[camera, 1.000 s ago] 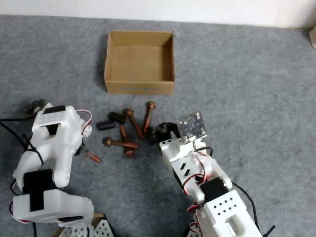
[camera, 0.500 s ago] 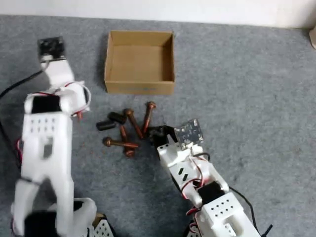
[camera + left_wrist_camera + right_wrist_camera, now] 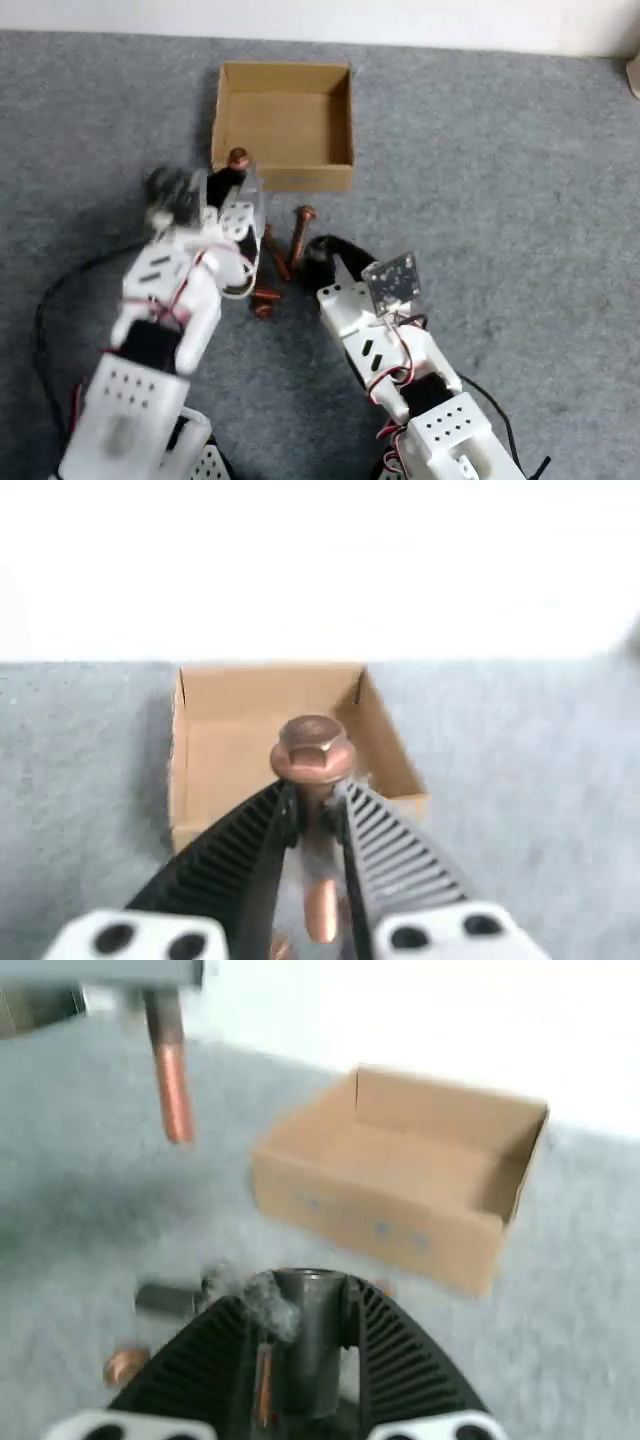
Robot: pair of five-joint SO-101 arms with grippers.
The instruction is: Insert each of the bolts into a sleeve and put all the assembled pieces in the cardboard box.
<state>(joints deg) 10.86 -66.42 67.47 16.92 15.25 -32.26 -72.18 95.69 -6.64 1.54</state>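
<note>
My left gripper (image 3: 312, 795) is shut on a copper bolt (image 3: 311, 752), held upright with its head up, just in front of the cardboard box (image 3: 215, 735). From above, that bolt (image 3: 238, 159) stands at the front wall of the box (image 3: 284, 125). My right gripper (image 3: 305, 1305) is shut on a black sleeve (image 3: 306, 1335), open end up, and sits right of the loose bolts (image 3: 301, 233) on the carpet. The right wrist view has the held bolt (image 3: 172, 1075) hanging ahead of the sleeve, apart from it. The box is empty.
Loose copper bolts (image 3: 266, 298) lie on the grey carpet between the two arms, partly under the left arm. Another black sleeve (image 3: 165, 1298) and a bolt head (image 3: 122, 1365) lie near my right gripper. Open carpet stretches right of the box.
The left arm swung from the left side of the carpet up and across, and now holds a bolt upright at the box front. The right gripper shifted slightly with its sleeve.
</note>
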